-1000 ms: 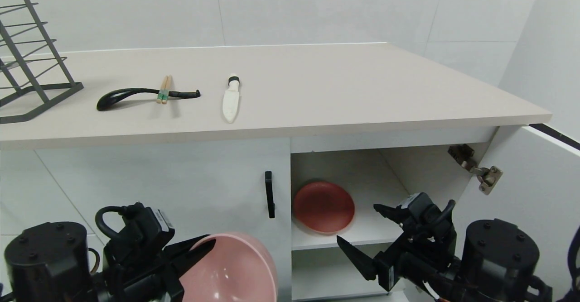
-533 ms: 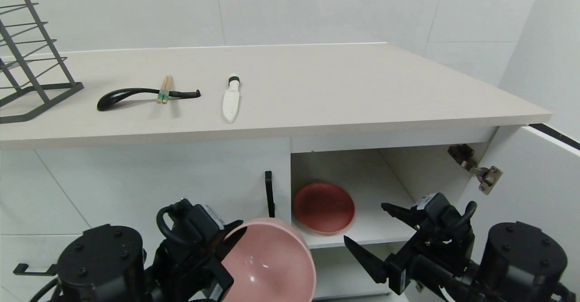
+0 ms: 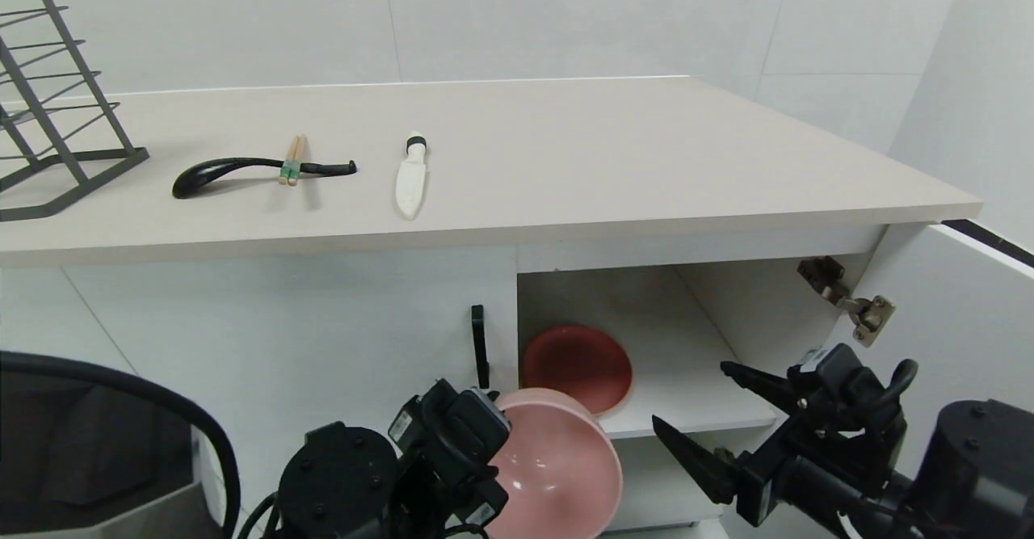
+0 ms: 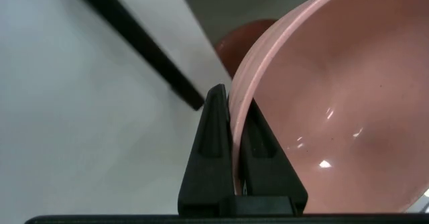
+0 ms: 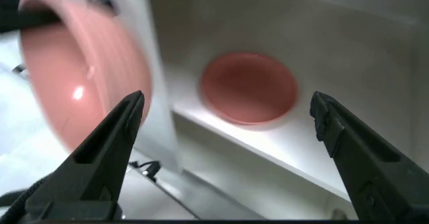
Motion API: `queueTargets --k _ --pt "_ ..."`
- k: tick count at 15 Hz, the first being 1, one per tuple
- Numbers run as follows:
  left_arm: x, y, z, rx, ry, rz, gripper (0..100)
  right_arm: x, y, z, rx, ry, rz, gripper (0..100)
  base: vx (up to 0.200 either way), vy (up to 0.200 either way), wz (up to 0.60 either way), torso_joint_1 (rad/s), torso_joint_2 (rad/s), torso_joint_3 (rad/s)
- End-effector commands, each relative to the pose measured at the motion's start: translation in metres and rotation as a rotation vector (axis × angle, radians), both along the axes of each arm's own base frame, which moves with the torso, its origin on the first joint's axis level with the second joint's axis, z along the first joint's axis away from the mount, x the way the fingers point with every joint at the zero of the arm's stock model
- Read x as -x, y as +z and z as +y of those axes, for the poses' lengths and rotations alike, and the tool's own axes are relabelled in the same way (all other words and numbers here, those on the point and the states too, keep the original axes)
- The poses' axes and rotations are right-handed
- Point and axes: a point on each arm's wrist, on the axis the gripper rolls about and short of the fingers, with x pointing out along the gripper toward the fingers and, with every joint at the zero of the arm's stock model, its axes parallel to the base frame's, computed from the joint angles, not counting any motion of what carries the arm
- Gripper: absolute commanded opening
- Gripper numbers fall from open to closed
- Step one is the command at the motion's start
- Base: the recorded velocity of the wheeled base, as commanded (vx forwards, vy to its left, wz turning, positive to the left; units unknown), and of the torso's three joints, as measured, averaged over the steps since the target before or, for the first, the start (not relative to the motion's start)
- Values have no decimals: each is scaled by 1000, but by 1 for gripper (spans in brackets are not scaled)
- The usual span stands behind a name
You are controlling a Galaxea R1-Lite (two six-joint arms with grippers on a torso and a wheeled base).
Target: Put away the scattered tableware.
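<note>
Red plate (image 5: 249,88) on shelf (image 5: 285,149), pink bowl (image 5: 80,76) nearby

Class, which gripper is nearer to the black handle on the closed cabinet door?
Left. The left gripper, shut on the pink bowl, sits just below the handle. The right gripper hangs open farther off, in front of the open shelf.

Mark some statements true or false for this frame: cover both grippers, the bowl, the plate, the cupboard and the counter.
1. The left gripper is shut on the rim of the pink bowl. True.
2. The right gripper holds the red plate. False: it is open and empty, and the plate lies on the upper cupboard shelf.
3. The right cupboard door stands open. True.
4. The black spoon lies inside the cupboard. False: it lies on the counter.
</note>
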Motion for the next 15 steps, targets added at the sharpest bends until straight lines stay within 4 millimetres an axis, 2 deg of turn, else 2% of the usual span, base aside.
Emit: queueTargets --k 1,4,7,9,10,12,15 --pt "-6 -10 -9 -16 19 6 0 -1 5 -5 -15 -23 -18 100 0 0 0 0 0 0" --pt "-21 -8 -32 28 23 -44 0 0 12 -7 -41 -25 -48 100 0 0 0 0 0 0" --pt "-32 -14 -57 21 33 -93 0 3 17 -8 -56 -22 -66 100 0 0 0 0 0 0" --pt "-43 -15 -86 89 80 -134 0 4 17 -8 -54 -15 -63 100 0 0 0 0 0 0" --pt "-47 -14 -94 111 82 -146 0 4 16 -8 -53 -15 -62 100 0 0 0 0 0 0" --pt "-45 -11 -99 135 68 -152 0 -3 14 -11 -57 -54 -51 100 0 0 0 0 0 0" --pt "-44 -3 -99 170 63 -152 0 -20 1 -11 -24 -105 -7 100 0 0 0 0 0 0"
